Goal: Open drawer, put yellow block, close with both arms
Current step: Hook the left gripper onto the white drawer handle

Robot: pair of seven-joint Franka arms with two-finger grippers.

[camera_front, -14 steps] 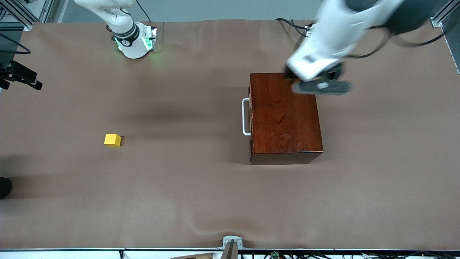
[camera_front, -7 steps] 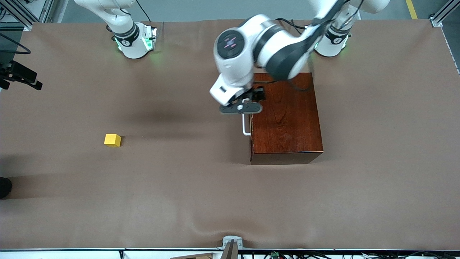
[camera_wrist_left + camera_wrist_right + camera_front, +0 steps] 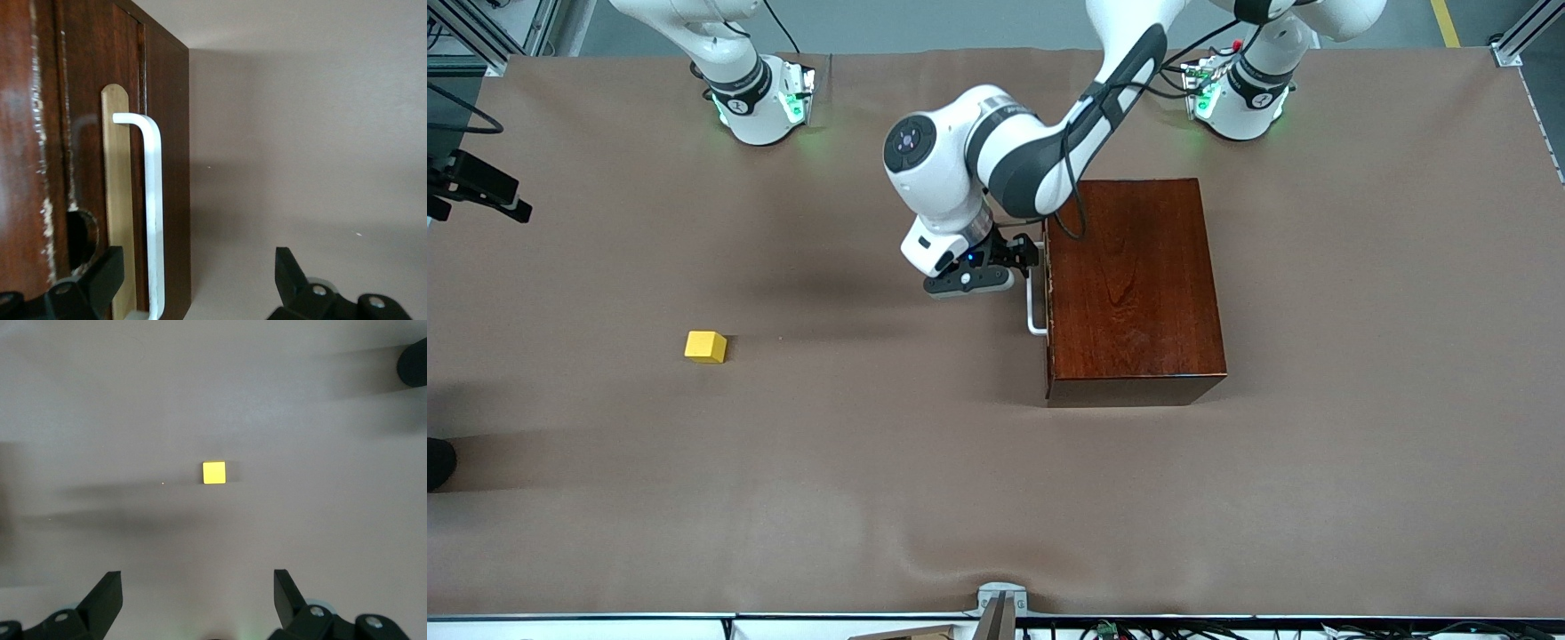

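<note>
The dark reddish-brown wooden box (image 3: 1129, 284) stands toward the left arm's end of the table with its drawer (image 3: 87, 133) shut. The white bar handle (image 3: 1033, 311) faces the right arm's end. My left gripper (image 3: 1028, 258) is open at the handle (image 3: 154, 200). In the left wrist view the bar lies between the fingers of the left gripper (image 3: 198, 267), close to one of them, and nothing is gripped. The yellow block (image 3: 705, 346) lies alone on the table toward the right arm's end. My right gripper (image 3: 198, 587) waits open high over the yellow block (image 3: 214, 472); the front view shows only part of it.
A brown cloth (image 3: 871, 462) covers the table. My black right gripper (image 3: 480, 191) juts in at the right arm's end, with a dark object (image 3: 438, 462) nearer the front camera. A grey bracket (image 3: 1000, 604) sits at the table's near edge.
The left arm has swung from over the box's top across and down to the drawer handle. The block, the box and the right arm have not moved.
</note>
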